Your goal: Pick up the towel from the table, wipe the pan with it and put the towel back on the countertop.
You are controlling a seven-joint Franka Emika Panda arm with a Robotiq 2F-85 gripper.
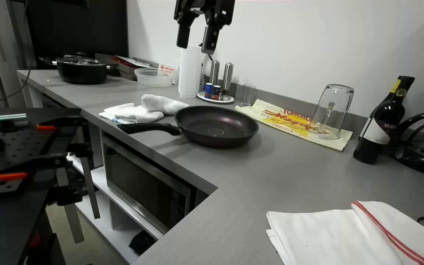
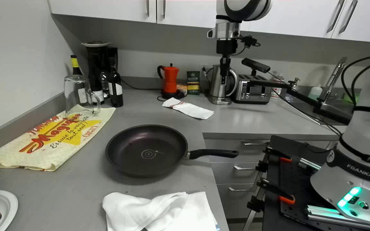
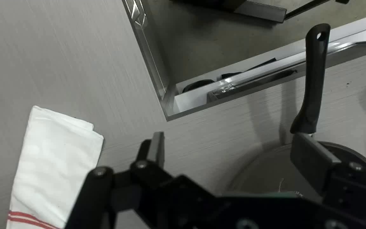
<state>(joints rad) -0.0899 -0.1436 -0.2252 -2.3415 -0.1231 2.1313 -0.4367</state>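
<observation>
A black frying pan (image 1: 217, 127) sits upright on the grey countertop, its handle over the front edge. It also shows in an exterior view (image 2: 148, 154) and the wrist view (image 3: 275, 171). A crumpled white towel with a blue stripe (image 1: 134, 112) lies beside the pan, also seen in an exterior view (image 2: 159, 211). A folded white towel with red stripes (image 1: 329, 235) lies on the other side, also visible in an exterior view (image 2: 189, 109) and the wrist view (image 3: 56, 159). My gripper (image 3: 229, 143) is open and empty, high above the counter; both exterior views show it (image 1: 196, 44) (image 2: 224, 72).
A yellow printed cloth (image 1: 289, 121) with an upturned glass mug (image 1: 331, 110) lies along the wall near a wine bottle (image 1: 383, 121). A paper roll (image 1: 190, 73) and black pot (image 1: 81, 70) stand farther along. A kettle (image 2: 218, 91) and toaster (image 2: 252, 91) stand behind the gripper.
</observation>
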